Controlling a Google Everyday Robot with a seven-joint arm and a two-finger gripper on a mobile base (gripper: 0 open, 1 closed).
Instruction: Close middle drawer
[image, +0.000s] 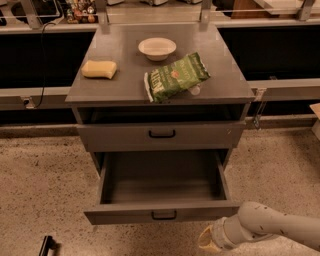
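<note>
The middle drawer (162, 215) is pulled far out of the grey cabinet. Its flat grey front with a small black bar handle (164, 215) faces me, and the box looks empty inside. The upper drawer (161, 133) above it sits nearly flush. The lowest drawer is hidden under the open one. My gripper (206, 241) is at the bottom of the view, just below and in front of the right end of the open drawer's front. The pale arm (272, 227) reaches in from the right.
On the cabinet top (115, 85) lie a yellow sponge (99, 69), a white bowl (157, 48) and a green chip bag (175, 76). Dark counters flank the cabinet. A speckled floor (45, 190) surrounds it, with a small black object (47, 245) at the lower left.
</note>
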